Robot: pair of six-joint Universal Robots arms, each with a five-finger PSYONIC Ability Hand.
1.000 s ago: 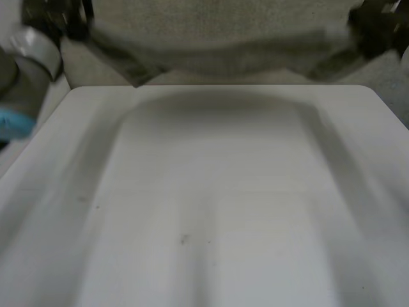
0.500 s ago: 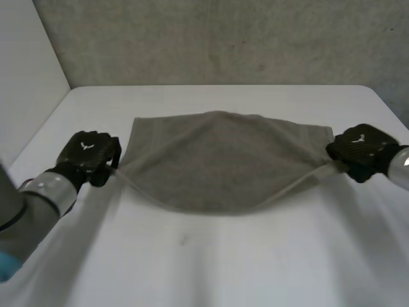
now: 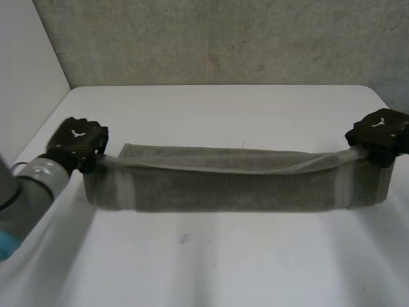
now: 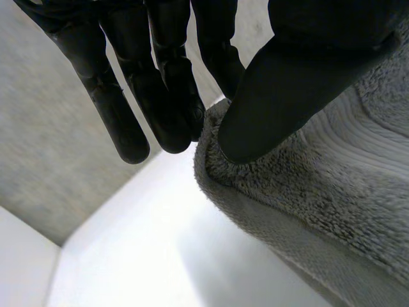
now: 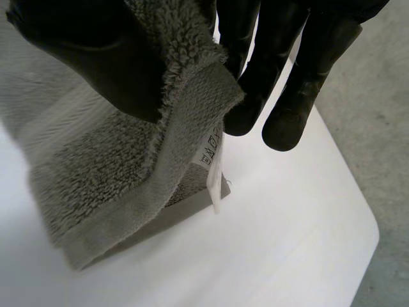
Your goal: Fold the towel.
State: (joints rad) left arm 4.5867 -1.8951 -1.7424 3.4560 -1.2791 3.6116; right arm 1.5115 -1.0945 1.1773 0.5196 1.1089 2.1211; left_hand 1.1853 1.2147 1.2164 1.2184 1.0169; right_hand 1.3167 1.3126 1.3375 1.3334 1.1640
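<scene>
A grey towel (image 3: pixel 230 185) hangs stretched in a long band between my two hands, just over the white table (image 3: pixel 211 115). My left hand (image 3: pixel 78 142) pinches the towel's left end; in the left wrist view its thumb (image 4: pixel 300 83) presses the towel's corner (image 4: pixel 319 185) against the fingers. At the towel's other end, my right hand (image 3: pixel 382 134) holds the corner. The right wrist view has the thumb (image 5: pixel 96 57) pinching the hemmed edge (image 5: pixel 160 173) there, with a small white label (image 5: pixel 215 167) hanging below it.
The table's back edge meets a grey concrete surface (image 3: pixel 223 38). A white wall panel (image 3: pixel 25 77) stands at the left. My left arm (image 3: pixel 25 198) reaches in from the near left corner.
The towel came down from held high to just over the table, and now both hands hold it taut. Both hands moved well down.
</scene>
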